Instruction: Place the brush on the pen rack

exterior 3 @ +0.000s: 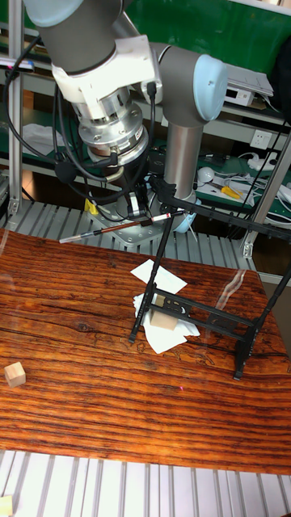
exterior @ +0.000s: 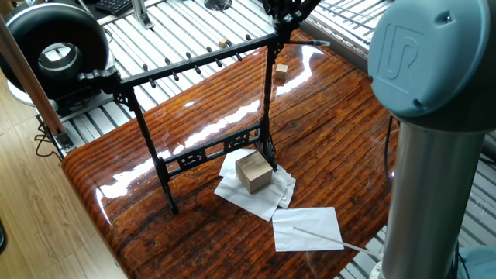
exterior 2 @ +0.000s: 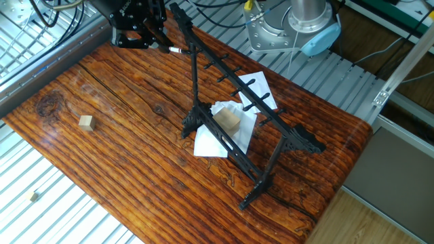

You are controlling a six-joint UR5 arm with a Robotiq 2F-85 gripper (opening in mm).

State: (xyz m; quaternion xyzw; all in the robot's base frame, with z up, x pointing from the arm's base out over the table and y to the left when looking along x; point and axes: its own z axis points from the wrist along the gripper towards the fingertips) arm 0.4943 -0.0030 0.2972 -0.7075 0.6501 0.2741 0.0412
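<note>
The brush [exterior 3: 97, 232] is a thin dark rod held level above the table's back edge, and my gripper [exterior 3: 139, 212] is shut on it nearer one end. One end lies close to the near end of the pen rack's top bar. The pen rack [exterior 3: 226, 216] is a tall black frame standing upright on the wooden table, with pegs along its top bar. In one fixed view the gripper [exterior: 285, 14] hangs just past the rack's [exterior: 194, 60] far end, and the brush [exterior: 316, 43] pokes out to the right. In the other fixed view the gripper [exterior 2: 139, 30], brush [exterior 2: 173, 50] and rack [exterior 2: 230, 81] show the same.
A small cardboard box [exterior: 253, 171] sits on crumpled white paper at the rack's foot. Beside it, a flat white sheet [exterior: 308, 229] lies bare. A small wooden cube [exterior 2: 85, 122] lies alone on the table. The arm's column [exterior: 434, 155] fills the right side.
</note>
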